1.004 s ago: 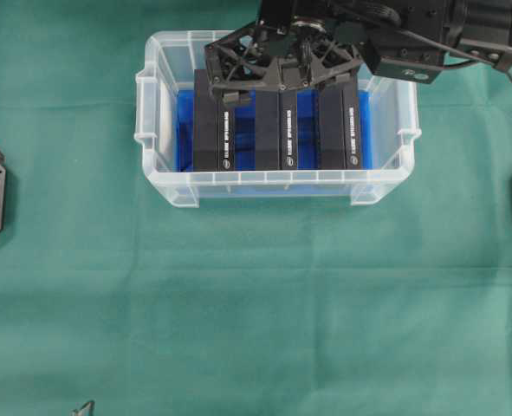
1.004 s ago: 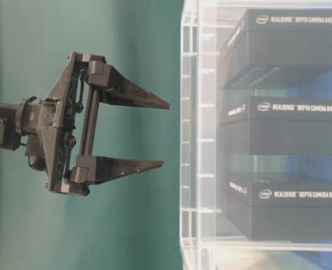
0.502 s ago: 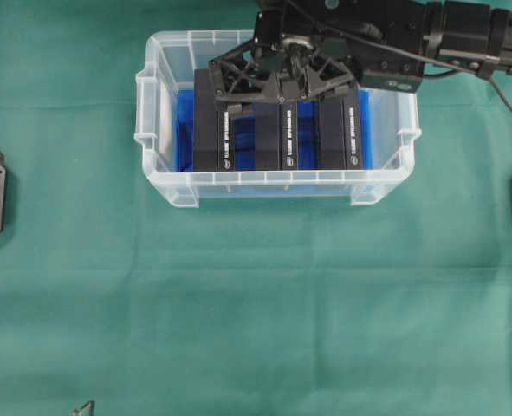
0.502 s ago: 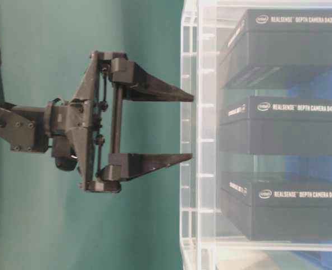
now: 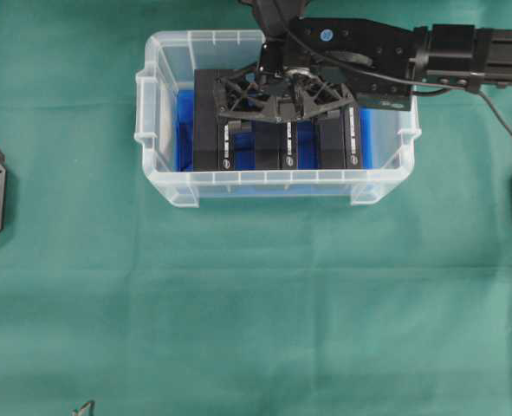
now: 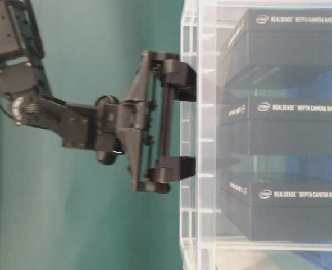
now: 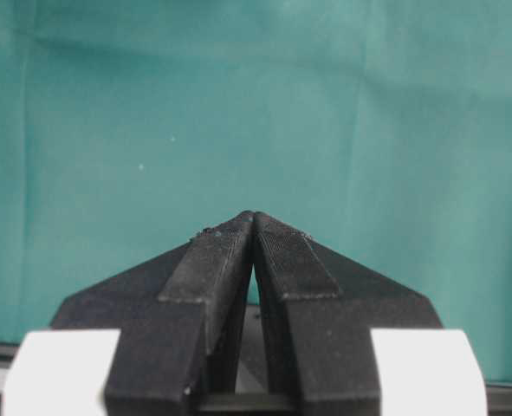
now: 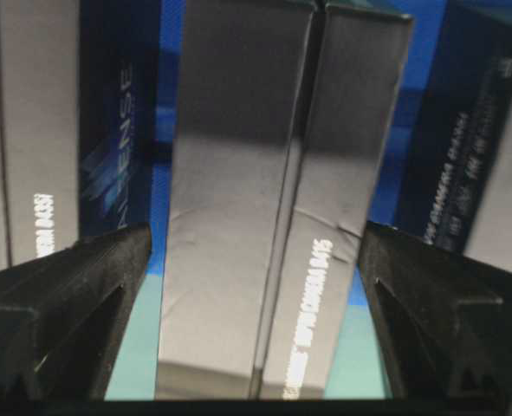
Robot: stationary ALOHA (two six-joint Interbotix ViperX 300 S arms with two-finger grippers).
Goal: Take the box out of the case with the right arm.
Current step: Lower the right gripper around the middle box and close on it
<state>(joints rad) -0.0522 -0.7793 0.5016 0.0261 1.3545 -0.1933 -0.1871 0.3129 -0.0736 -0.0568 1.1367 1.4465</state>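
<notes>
Clear plastic is forming the walls of the rectangular tub with a blue bottom (image 5: pixel 156 117), sitting in the upper middle of the overhead view on a green cloth (image 5: pixel 256 303). Three black cardboard boxes are standing in it side by side: the left box (image 5: pixel 205 130), the middle box (image 5: pixel 277 147) and the right box (image 5: pixel 340 143). The all-black right arm (image 5: pixel 429 56) is reaching in from the upper right, and its lattice-frame right gripper (image 5: pixel 279 104) is hanging over the middle box with its jaws spread wide, holding nothing.

In the table-level view the same three boxes are showing through the tub wall, stacked down the right side of the frame, each with white lettering. The right gripper (image 6: pixel 202 129) is crossing the rim, its two fingers passing above and below the middle box (image 6: pixel 283 126).

In the left wrist view the black left gripper with white clips (image 7: pixel 254 221) is resting closed over the cloth, fingertips touching.

In the right wrist view the middle box (image 8: pixel 273 199) is filling the centre, with one finger (image 8: pixel 74 295) at the lower left and the other at the lower right, both apart from it.
</notes>
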